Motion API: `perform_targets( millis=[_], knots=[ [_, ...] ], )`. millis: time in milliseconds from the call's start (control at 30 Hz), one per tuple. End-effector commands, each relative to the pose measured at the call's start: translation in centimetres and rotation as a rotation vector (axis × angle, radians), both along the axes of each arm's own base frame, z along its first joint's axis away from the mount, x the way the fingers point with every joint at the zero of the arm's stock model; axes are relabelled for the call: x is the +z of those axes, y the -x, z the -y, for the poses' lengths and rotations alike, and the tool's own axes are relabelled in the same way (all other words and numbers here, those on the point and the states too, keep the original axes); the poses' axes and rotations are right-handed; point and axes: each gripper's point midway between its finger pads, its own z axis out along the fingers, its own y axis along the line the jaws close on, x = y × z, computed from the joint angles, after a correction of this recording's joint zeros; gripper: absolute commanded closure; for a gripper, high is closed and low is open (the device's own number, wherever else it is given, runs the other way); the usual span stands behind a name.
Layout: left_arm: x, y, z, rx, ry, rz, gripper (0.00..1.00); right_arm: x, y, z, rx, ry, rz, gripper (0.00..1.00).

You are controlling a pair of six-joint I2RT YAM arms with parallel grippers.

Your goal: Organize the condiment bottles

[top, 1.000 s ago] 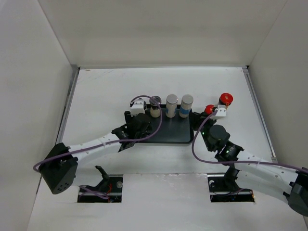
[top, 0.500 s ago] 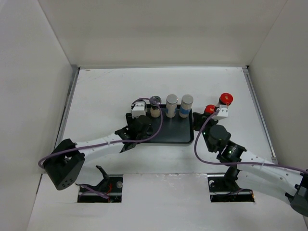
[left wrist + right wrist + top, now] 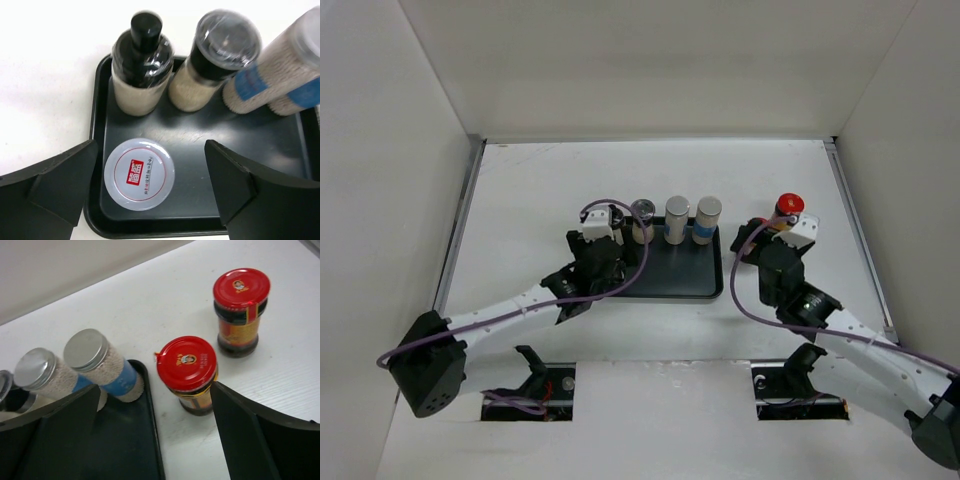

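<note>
Only our left grip just released. Our left jaws stand wide over the white-capped jar (image 3: 139,174), now in the near-left corner of the tray (image 3: 200,150) — our right jaws gape around a red-capped jar (image 3: 187,363) on the counter (image 3: 150,300), just outside it.

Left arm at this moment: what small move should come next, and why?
Probably lift the left gripper straight up. Its jaws stand open with the white-lidded jar upright between them on the tray, seemingly set down. A straight rise should clear it without tipping it.
</note>
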Motion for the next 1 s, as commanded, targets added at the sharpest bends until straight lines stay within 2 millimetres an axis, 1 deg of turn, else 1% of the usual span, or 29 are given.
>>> perform_targets(
  millis=[0, 133, 200, 267, 367, 533, 600, 733, 867, 967],
  knots=[
    [3.8, -0.7, 0.4, 0.001, 0.093, 0.102, 0.09, 1.0, -0.6, 1.1, -0.057, 0.001, -0.001, 0.00],
    [7.1, -0.7, 0.3, -0.028, 0.172, 0.188, 0.07, 0.2, -2.0, 1.5, -0.072, 0.029, -0.048, 0.00],
    [8.2, -0.8, -0.8, -0.004, 0.220, 0.244, 0.07, -0.4, -2.9, 2.1, -0.090, 0.042, -0.075, 0.00],
    [8.6, -1.1, -2.5, 0.039, 0.268, 0.297, 0.07, -0.9, -3.6, 2.3, -0.090, 0.044, -0.098, 0.00],
    [8.4, -1.2, -5.0, 0.100, 0.320, 0.350, 0.07, -1.7, -4.6, 2.6, -0.091, 0.045, -0.132, 0.00],
    [7.4, -1.3, -6.9, 0.147, 0.329, 0.370, 0.08, -2.8, -5.6, 2.1, -0.072, 0.073, -0.173, 0.00],
    [7.1, -1.4, -6.6, 0.134, 0.326, 0.362, 0.08, -3.6, -5.8, 2.0, -0.066, 0.089, -0.200, 0.00],
    [6.8, -1.6, -5.9, 0.107, 0.339, 0.356, 0.08, -4.5, -6.4, 1.6, -0.057, 0.085, -0.219, 0.00],
    [6.1, -1.8, -5.7, 0.106, 0.341, 0.345, 0.08, -4.7, -7.3, 1.9, -0.079, 0.094, -0.238, 0.00],
    [5.8, -1.9, -6.2, 0.119, 0.348, 0.353, 0.08, -5.3, -7.7, 2.3, -0.094, 0.089, -0.253, 0.00]
  ],
)
